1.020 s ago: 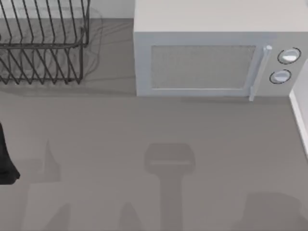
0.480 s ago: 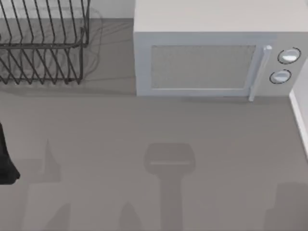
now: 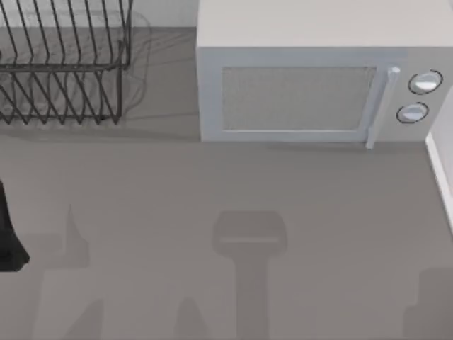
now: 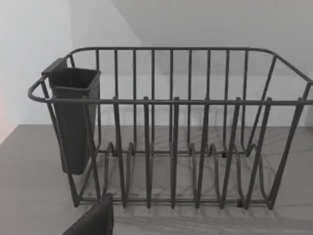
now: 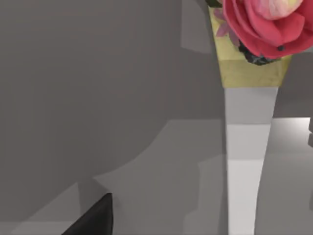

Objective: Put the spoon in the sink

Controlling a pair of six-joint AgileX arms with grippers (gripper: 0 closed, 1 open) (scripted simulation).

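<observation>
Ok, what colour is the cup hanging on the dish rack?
Dark grey cup, clearest in the left wrist view.

Top view, for your reference: the dish rack (image 3: 64, 64) stands at the table's (image 3: 212, 191) far left, the microwave (image 3: 311, 78) just beside it to the right, both at the back. A cutlery holder (image 4: 73, 117) hangs on the rack's end wall.

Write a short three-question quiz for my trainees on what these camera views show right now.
1. True or false: the microwave door is shut.
2. The dark cup hangs on the dish rack: inside its wires or outside?
3. Fill in: in the right wrist view, a pink ____ sits on a yellow-topped white stand.

Key: 1 true. 2 inside, at one end. 3 flower.
</observation>
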